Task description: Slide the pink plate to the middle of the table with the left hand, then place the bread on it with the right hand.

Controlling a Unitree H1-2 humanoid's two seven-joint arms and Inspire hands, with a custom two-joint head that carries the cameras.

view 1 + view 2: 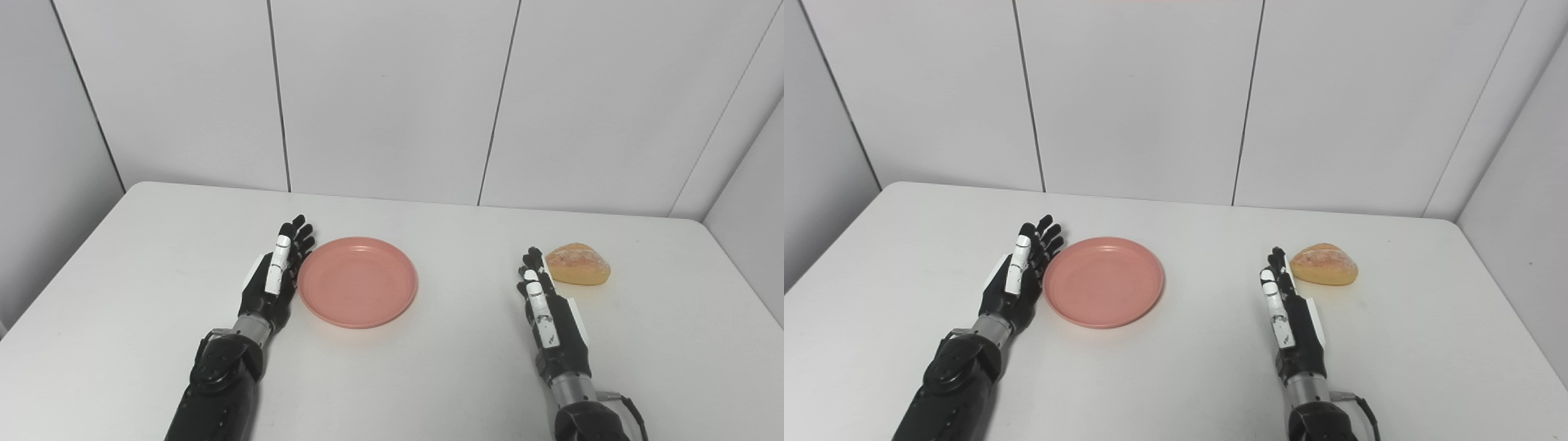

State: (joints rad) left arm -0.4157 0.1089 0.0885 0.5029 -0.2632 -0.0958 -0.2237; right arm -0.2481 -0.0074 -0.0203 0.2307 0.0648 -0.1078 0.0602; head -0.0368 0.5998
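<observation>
The pink plate (358, 282) lies flat on the white table (122, 294), a little left of the middle, with nothing on it. My left hand (277, 272) stands on edge against the plate's left rim, fingers straight and apart, holding nothing. The bread (578, 263), a golden-brown roll, rests on the table at the right. My right hand (547, 312) is open with its fingers stretched forward; its fingertips are just left of the bread, close to it, and whether they touch cannot be told.
White wall panels (392, 98) rise behind the table's far edge. The table's right edge runs well away from the bread. Bare tabletop lies between the plate and my right hand.
</observation>
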